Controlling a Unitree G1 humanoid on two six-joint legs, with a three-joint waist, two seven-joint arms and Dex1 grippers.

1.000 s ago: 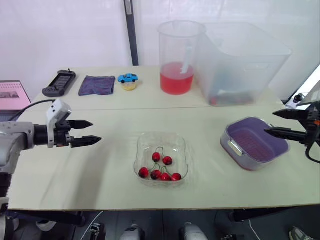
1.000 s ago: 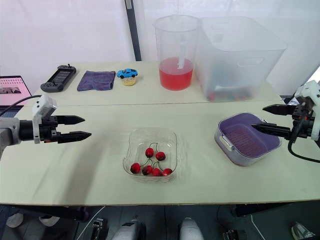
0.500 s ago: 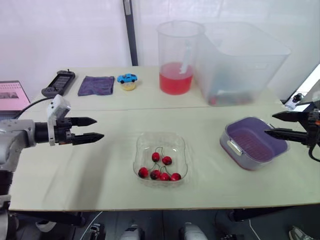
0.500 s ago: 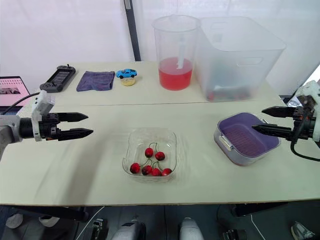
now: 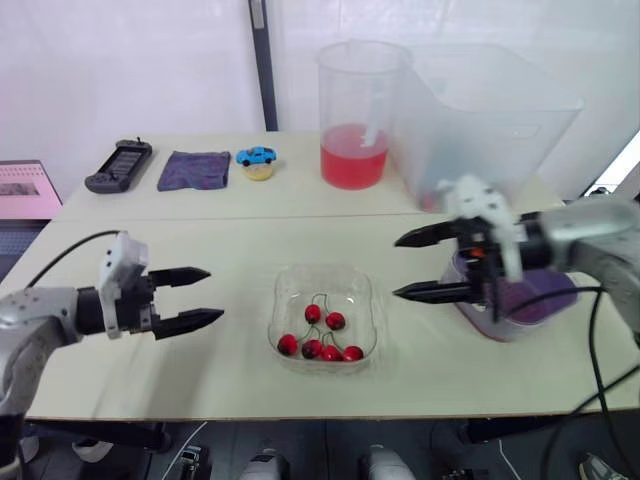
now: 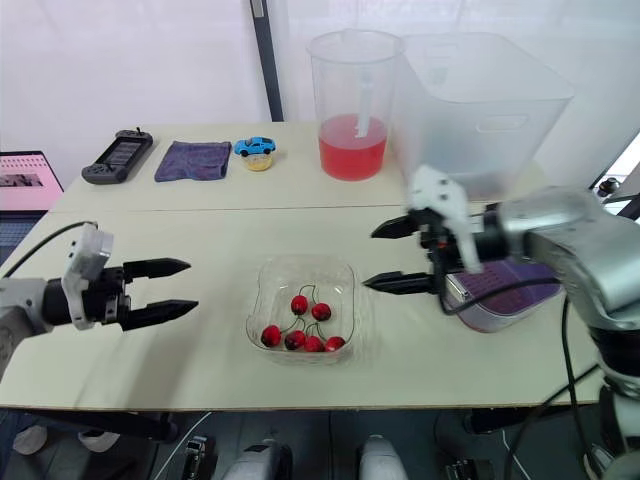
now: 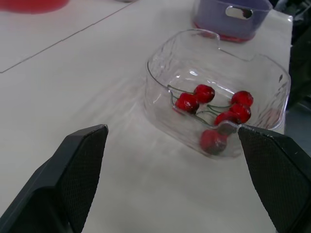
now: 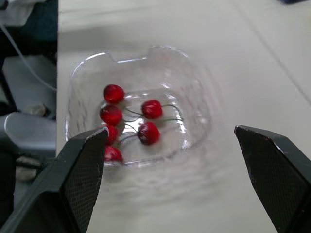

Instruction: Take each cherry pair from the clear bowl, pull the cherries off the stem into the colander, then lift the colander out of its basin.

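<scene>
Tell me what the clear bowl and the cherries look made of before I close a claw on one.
Clear bowl: likely thin hard plastic, glossy; see-through walls with ripples and bright glints, though glass can't be excluded. Cherries: probably fake, moulded plastic; all red with dark patches, smooth and shiny, and much alike in shape.
</scene>
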